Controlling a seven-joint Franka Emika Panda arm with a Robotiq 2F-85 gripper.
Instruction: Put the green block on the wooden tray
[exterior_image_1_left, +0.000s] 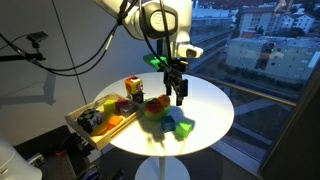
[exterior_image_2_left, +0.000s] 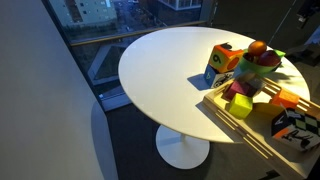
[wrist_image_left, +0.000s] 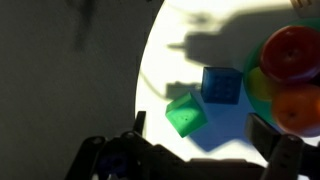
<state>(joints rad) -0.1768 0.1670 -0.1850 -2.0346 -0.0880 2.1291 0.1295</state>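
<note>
The gripper hung above the round white table, its jaws wide apart and empty. In the wrist view the small lime-green cube lay on the table just beside a darker blue cube, outside the shallow light-wood tray.

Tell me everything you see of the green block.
The green block is a small plain cube, matte-looking, lying flat on the white table, brightly lit, not on the wooden tray. It is turned at an angle to the blue cube beside it, corners close; contact unclear. The open claw hangs above, not touching it.
</note>
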